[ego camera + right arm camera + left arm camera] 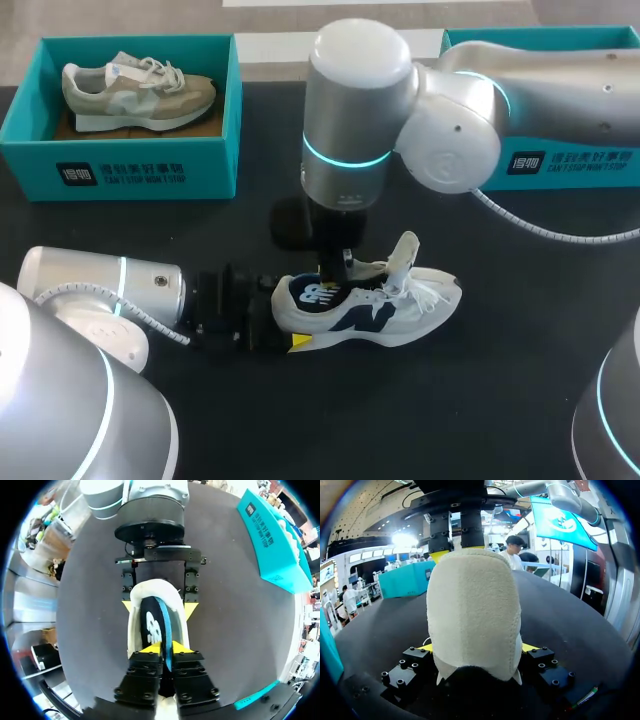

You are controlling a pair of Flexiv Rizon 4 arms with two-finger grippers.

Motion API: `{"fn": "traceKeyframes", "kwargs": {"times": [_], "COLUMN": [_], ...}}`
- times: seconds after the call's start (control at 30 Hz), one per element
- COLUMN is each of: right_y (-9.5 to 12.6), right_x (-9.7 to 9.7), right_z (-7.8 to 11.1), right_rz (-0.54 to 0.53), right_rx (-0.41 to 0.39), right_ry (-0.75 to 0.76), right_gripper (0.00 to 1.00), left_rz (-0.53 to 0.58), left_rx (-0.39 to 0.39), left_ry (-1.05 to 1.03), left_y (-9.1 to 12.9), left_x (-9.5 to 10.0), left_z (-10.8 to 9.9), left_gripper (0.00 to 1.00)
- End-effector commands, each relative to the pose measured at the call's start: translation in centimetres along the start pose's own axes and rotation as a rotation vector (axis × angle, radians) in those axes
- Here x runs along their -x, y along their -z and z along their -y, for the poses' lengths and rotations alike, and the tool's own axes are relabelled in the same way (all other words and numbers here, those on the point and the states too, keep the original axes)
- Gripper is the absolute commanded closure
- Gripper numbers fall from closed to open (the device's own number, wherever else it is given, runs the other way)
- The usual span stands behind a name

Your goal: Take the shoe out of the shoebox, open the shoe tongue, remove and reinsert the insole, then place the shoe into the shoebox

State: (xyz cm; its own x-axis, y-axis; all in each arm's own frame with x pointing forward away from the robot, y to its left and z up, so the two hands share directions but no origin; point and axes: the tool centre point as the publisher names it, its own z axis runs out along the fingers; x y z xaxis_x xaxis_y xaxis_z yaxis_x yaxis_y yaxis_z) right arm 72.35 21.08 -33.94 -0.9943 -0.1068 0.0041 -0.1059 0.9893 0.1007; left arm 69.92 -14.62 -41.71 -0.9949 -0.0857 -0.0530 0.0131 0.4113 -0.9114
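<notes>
A white shoe with a navy logo (392, 316) stands upright on the black table, tongue and laces spread toward the right. My left gripper (286, 318) reaches in from the left and holds its heel (475, 615) between widely spread fingers, a yellow tip pressed against each side. My right gripper (166, 648) points down into the shoe's opening and is shut on the edge of the dark insole (152, 625), which has a blue rim and stands partly inside the shoe (134, 625). The same insole (318, 295) shows under the right gripper (338, 272) in the head view.
A teal shoebox (30, 140) at the back left holds a beige shoe (135, 92). A second teal box (570, 165) stands at the back right, mostly hidden behind my right arm. The table in front of and to the right of the white shoe is bare.
</notes>
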Motion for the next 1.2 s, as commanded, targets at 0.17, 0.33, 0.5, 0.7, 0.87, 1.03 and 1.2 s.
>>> {"fn": "traceKeyframes", "kwargs": {"times": [0.17,0.33,0.5,0.7,0.87,1.03,1.2], "right_y": [1.0,2.1,3.4,4.2,4.6,4.4,4.2], "right_x": [-0.3,-0.1,0.0,0.4,0.7,1.0,1.3], "right_z": [0.5,1.1,1.6,0.8,-1.0,-2.7,-4.0], "right_rz": [-0.015,-0.022,-0.036,-0.045,-0.065,-0.088,-0.111], "right_rx": [-0.005,0.003,0.005,0.063,0.123,0.153,0.19], "right_ry": [0.008,0.011,0.022,0.072,0.125,0.161,0.185], "right_gripper": [1.0,1.0,1.0,1.0,1.0,1.0,1.0], "left_rz": [0.0,0.0,0.0,0.0,0.0,0.0,0.0], "left_rx": [0.003,0.003,0.003,0.003,0.003,0.003,0.003], "left_ry": [0.0,0.0,0.0,0.0,0.0,0.0,0.0], "left_y": [0.0,0.0,0.0,0.0,0.0,0.0,0.0], "left_x": [-0.1,-0.1,-0.1,-0.1,-0.1,-0.1,-0.1], "left_z": [-0.1,-0.1,-0.1,-0.1,-0.1,-0.1,-0.1], "left_gripper": [1.0,1.0,1.0,1.0,1.0,1.0,1.0]}}
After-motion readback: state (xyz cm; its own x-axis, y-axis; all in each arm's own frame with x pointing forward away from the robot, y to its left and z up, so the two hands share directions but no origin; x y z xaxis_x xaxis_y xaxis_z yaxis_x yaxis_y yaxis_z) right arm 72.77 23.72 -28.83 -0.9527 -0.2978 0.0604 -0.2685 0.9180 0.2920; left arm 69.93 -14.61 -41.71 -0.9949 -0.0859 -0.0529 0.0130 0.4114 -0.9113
